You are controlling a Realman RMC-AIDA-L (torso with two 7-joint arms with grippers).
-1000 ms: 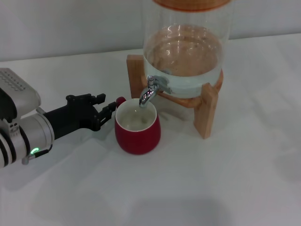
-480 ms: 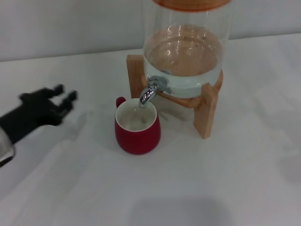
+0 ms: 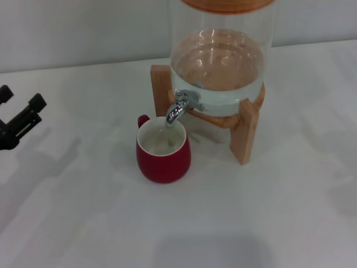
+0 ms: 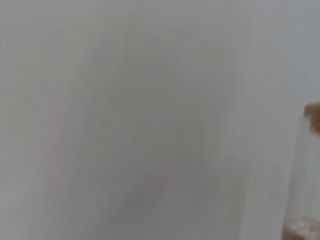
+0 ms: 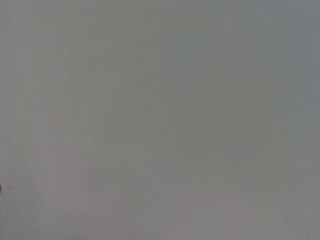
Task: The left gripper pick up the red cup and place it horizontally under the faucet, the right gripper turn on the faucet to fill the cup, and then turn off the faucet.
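The red cup [image 3: 163, 149] stands upright on the white table, its cream inside showing, its small handle toward the back left. Its mouth is right under the spout of the chrome faucet [image 3: 179, 107]. My left gripper [image 3: 21, 114] is at the far left edge of the head view, well apart from the cup, open and empty. My right gripper is out of view. The wrist views show mostly plain grey surface, with an edge of the glass jar at the right of the left one.
The faucet is mounted on a large glass jar [image 3: 220, 56] partly full of clear water, on a light wooden stand [image 3: 245, 131] just behind and right of the cup. A grey wall runs along the table's back edge.
My left gripper has let go of the cup's handle and pulled back to the left, now nearly out of the head view. The cup has stayed under the faucet.
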